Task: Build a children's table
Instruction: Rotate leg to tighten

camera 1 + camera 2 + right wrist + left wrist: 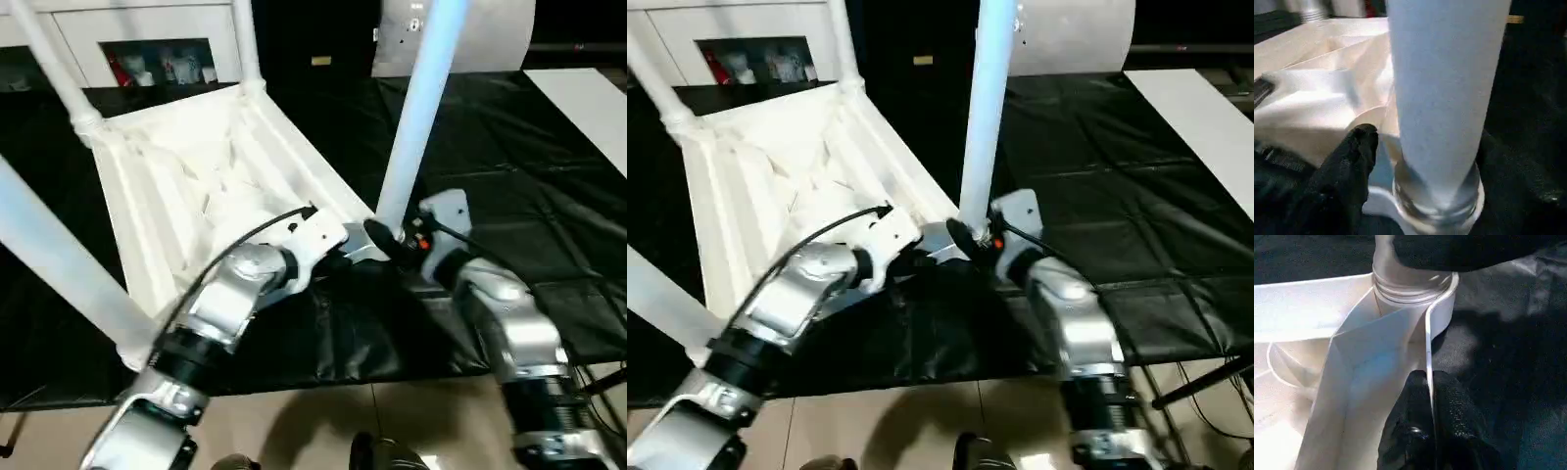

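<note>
Left wrist view has the left claw (1429,431) pinched on the rim of the children's table (196,186), upside down on the counter (549,196), right claw (387,240) apart around the leg (416,117), which might wobble loose if not fully seated.

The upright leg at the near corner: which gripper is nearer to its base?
Right. The right gripper is at the base of the leg; the left gripper pinches the tabletop's rim beside that corner.
</note>
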